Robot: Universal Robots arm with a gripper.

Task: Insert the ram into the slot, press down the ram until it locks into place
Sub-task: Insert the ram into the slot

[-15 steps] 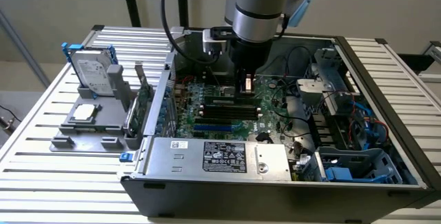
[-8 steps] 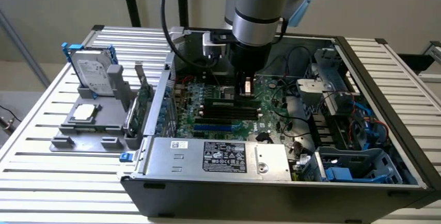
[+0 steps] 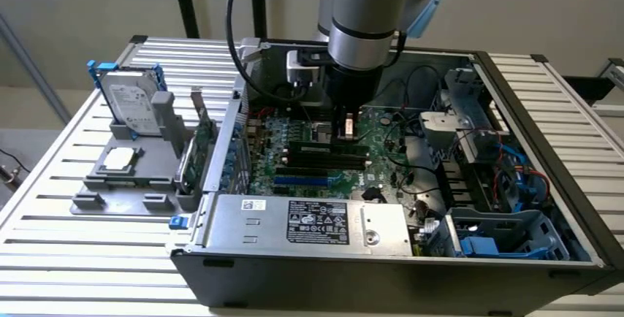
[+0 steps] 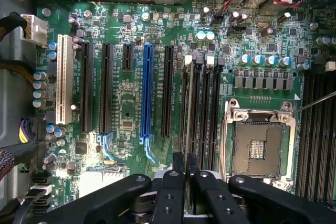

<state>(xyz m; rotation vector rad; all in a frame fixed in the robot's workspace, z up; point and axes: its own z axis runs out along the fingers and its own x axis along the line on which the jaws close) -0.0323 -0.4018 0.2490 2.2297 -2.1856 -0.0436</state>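
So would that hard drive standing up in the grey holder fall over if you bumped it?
Probably not easily: the hard drive stands on edge in the grey holder, with a blue bracket framing it. Its metal case looks stiff and is likely heavy for its size. Lifted out, it would probably be fragile if dropped.

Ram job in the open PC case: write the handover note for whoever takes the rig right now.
Gripper: fingers closed, apparently pinching the ram at its near end.
Ram: seen edge-on, lined up with the black slot that lies farthest from the processor socket in its bank of four.
Done: ram brought to the slot and seemingly entered.
Left: full seating and latch lock cannot be confirmed.
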